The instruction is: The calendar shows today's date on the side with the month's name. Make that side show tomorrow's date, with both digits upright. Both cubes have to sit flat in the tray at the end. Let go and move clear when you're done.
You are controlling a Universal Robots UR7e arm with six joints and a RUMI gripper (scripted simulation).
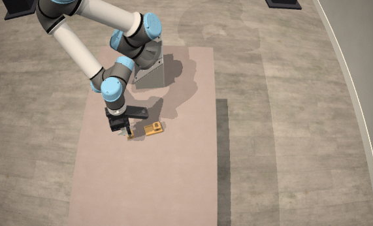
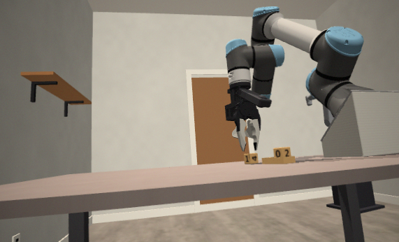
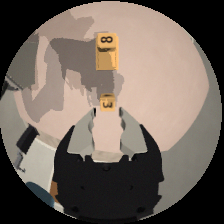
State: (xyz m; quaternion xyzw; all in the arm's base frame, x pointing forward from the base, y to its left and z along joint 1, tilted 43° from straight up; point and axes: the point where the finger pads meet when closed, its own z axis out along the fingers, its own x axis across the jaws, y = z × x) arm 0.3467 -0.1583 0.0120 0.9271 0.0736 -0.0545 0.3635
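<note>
The wooden tray (image 1: 153, 133) (image 2: 274, 160) (image 3: 107, 62) holds one cube (image 1: 156, 125) (image 2: 281, 152) (image 3: 106, 39) at its end farther from my gripper; the other end is empty. That cube has an 8 on top, and an upright 0 and 2 on the faces in the exterior view. A loose cube (image 1: 130, 138) (image 2: 251, 159) (image 3: 107, 102) sits flat on the table beside the tray. It shows a 3 on top in the wrist view, and an upright 1 and a turned 4 in the exterior view. My gripper (image 2: 249, 150) (image 3: 107, 107) is partly open and empty, just above the loose cube. No month name is readable.
The pinkish table (image 1: 142, 183) (image 2: 124, 185) carries the arm's grey base (image 1: 150, 80) (image 2: 379, 122) behind the tray. A wall shelf (image 2: 54, 84) hangs far off at the left in the exterior view.
</note>
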